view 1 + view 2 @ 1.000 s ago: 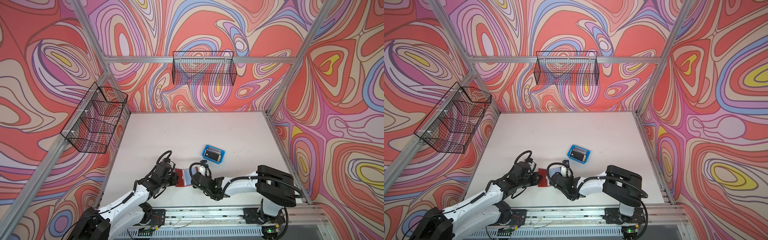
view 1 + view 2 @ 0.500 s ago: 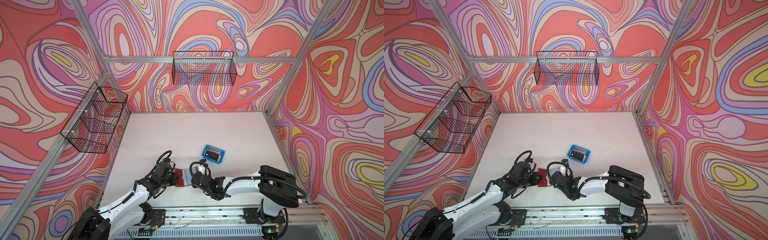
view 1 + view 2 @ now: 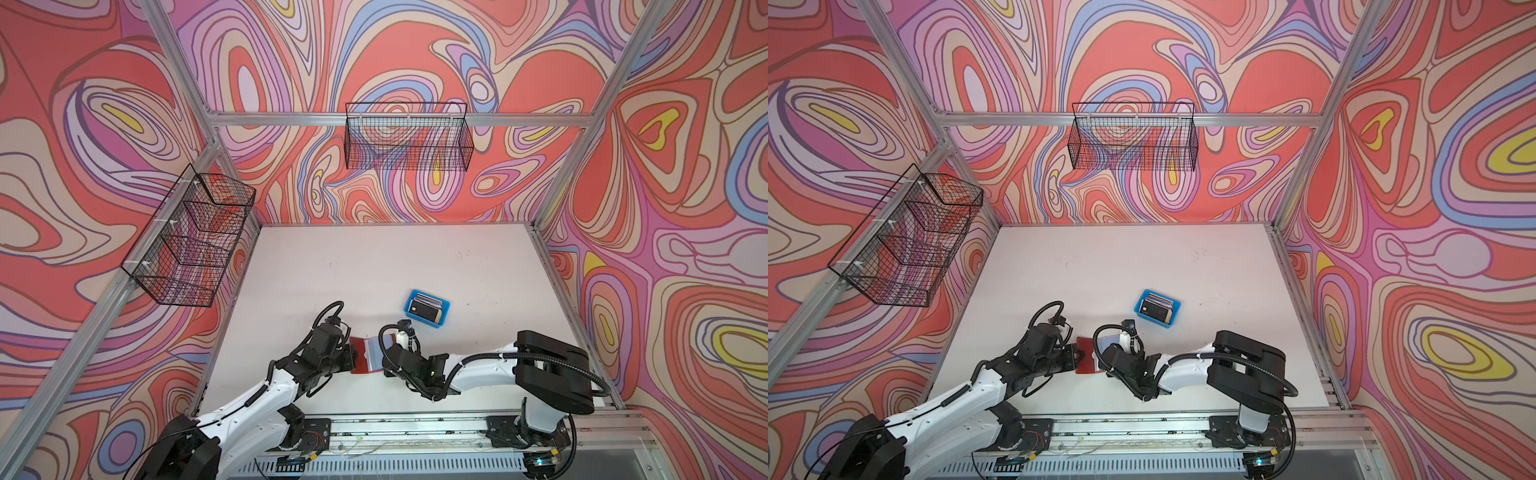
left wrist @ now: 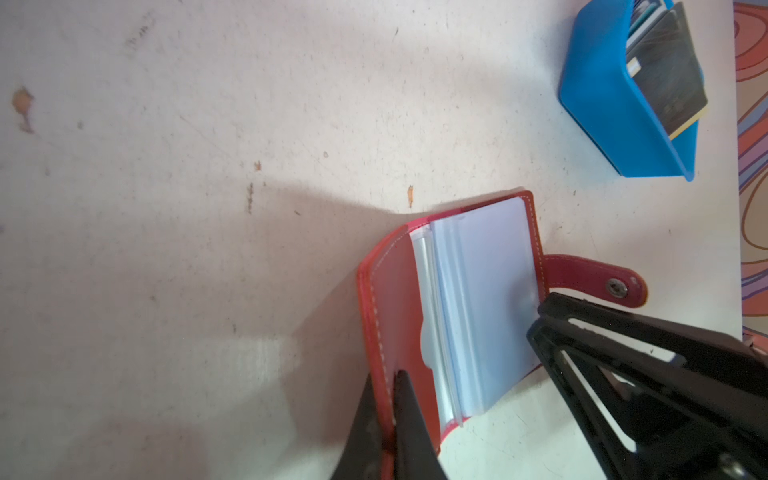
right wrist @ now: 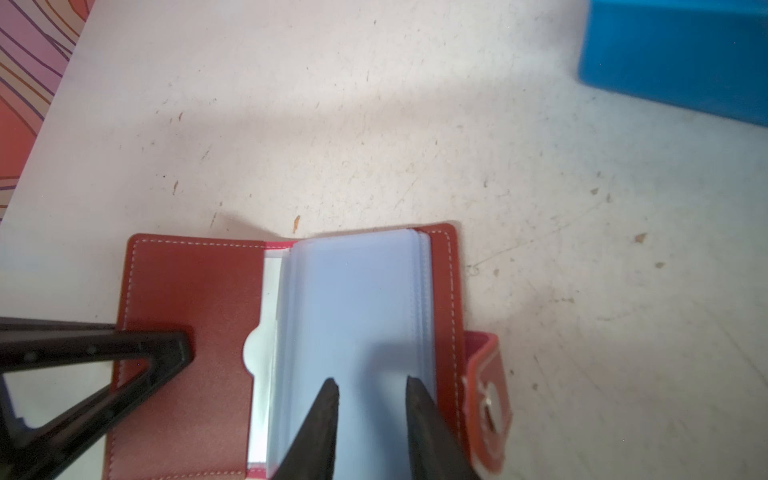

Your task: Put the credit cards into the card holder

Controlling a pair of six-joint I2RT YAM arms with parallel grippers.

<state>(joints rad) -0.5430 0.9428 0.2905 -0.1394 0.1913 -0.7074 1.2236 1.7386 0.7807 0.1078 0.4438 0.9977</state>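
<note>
Little has moved in the last second: both arms stay low at the 6 o'clock edge of the white table, meeting over the open card holder.

Seen from the left wrist, the left gripper is clamped tight on the edge of the holder's red cover, pinning it open. Seen from the right wrist, the right gripper has its fingers a narrow way apart with nothing between them, tips resting on or just over the clear sleeves; contact cannot be told for sure. The snap tab lies flung outward.

The credit cards sit stacked in a blue tray, near the holder at about 1 o'clock from it, with none lifted out.

This looks like the preparing step: holding the booklet open and parting a sleeve. Next, the right gripper probably needs to fetch a card and the left to let go of the cover.
</note>
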